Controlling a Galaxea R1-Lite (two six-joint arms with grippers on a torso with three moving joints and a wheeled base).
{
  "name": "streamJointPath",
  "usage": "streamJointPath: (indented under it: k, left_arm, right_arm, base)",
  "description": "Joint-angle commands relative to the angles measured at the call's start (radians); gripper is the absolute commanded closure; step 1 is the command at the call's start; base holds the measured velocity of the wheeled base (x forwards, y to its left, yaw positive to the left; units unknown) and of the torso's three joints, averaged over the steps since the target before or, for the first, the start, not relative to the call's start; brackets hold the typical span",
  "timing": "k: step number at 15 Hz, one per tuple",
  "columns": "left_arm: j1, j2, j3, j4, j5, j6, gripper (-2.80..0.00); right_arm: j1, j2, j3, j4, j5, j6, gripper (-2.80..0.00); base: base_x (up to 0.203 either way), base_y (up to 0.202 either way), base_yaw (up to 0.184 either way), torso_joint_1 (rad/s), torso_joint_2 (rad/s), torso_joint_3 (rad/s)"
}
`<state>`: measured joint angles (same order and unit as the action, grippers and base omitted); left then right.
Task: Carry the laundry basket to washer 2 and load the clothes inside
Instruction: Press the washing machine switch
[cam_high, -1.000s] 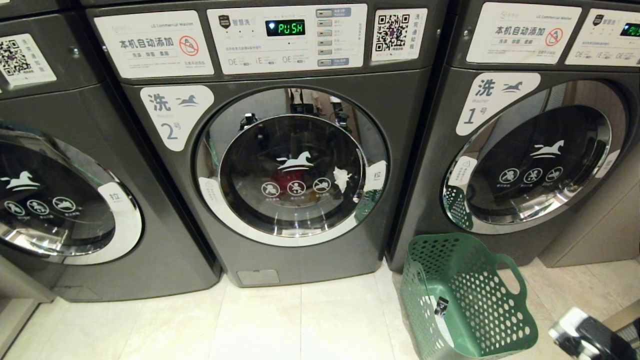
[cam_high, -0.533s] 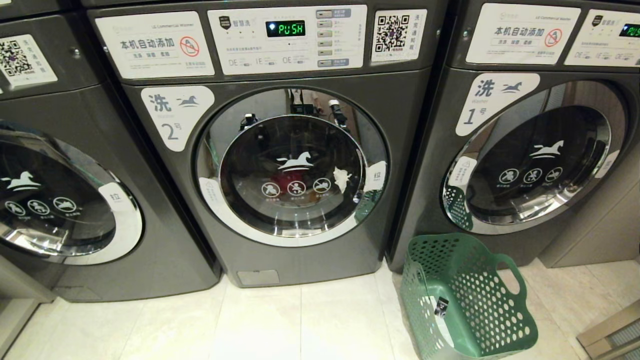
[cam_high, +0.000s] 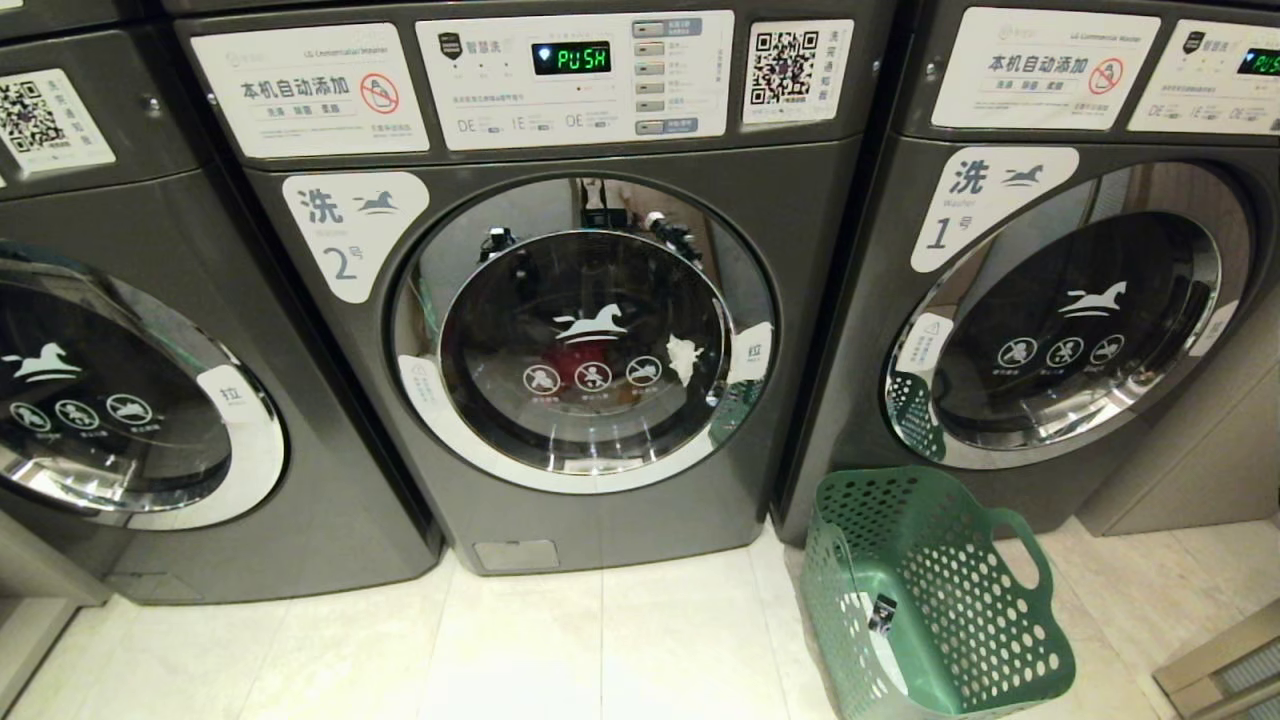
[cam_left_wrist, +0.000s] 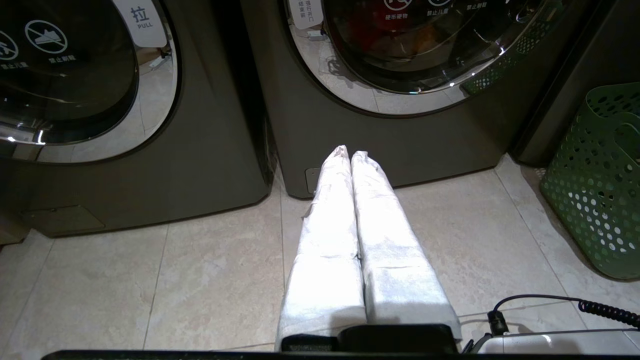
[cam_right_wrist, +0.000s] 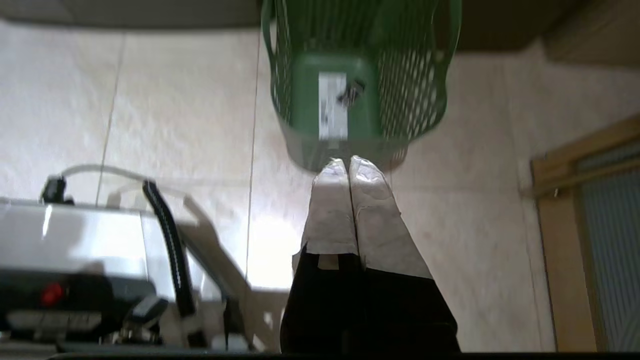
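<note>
Washer 2 (cam_high: 800, 250) stands in the middle, its chrome-ringed glass door (cam_high: 585, 330) closed. Behind the glass lie the clothes, a red garment (cam_high: 572, 360) showing; in the left wrist view red and orange cloth (cam_left_wrist: 380, 30) sits inside the drum. The green laundry basket (cam_high: 930, 590) stands on the floor to the right, before washer 1, holding only a white label and a small black item. Neither arm shows in the head view. My left gripper (cam_left_wrist: 349, 156) is shut and empty, low over the tiles before washer 2. My right gripper (cam_right_wrist: 347, 162) is shut and empty, just short of the basket (cam_right_wrist: 350, 90).
Washer 1 (cam_high: 1070, 320) stands to the right and a like washer (cam_high: 100, 400) to the left, both with doors closed. A wooden frame (cam_high: 1220, 670) sits at the lower right. Pale floor tiles (cam_high: 600, 640) stretch before the machines. My own base (cam_right_wrist: 75, 250) shows beside the right gripper.
My right arm showed at the lower right corner of the head view a second ago and has since drawn back out of it. Basket and washers have not moved.
</note>
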<state>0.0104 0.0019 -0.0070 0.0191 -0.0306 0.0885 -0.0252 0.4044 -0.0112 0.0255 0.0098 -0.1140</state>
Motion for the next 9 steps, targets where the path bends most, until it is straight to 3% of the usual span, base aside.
streamJointPath:
  k: [1,3,9]
  left_arm:
    - [0.000,0.000,0.000,-0.001,0.000,0.000,0.00]
    - [0.000,0.000,-0.001,-0.001,0.000,0.000,0.00]
    - [0.000,0.000,0.005,-0.008,0.009,-0.003,0.00]
  right_arm:
    - [0.009,-0.277,0.003,-0.004,0.007,-0.009,0.00]
    - [0.022,-0.395,0.008,-0.016,0.020,-0.033,0.00]
    - [0.030,-0.404,0.011,-0.027,0.029,-0.050,0.00]
  base:
    - [0.000,0.000,0.000,0.000,0.00,0.000]
    - [0.000,0.000,0.000,0.000,0.00,0.000]
    - [0.000,0.000,0.000,0.000,0.00,0.000]
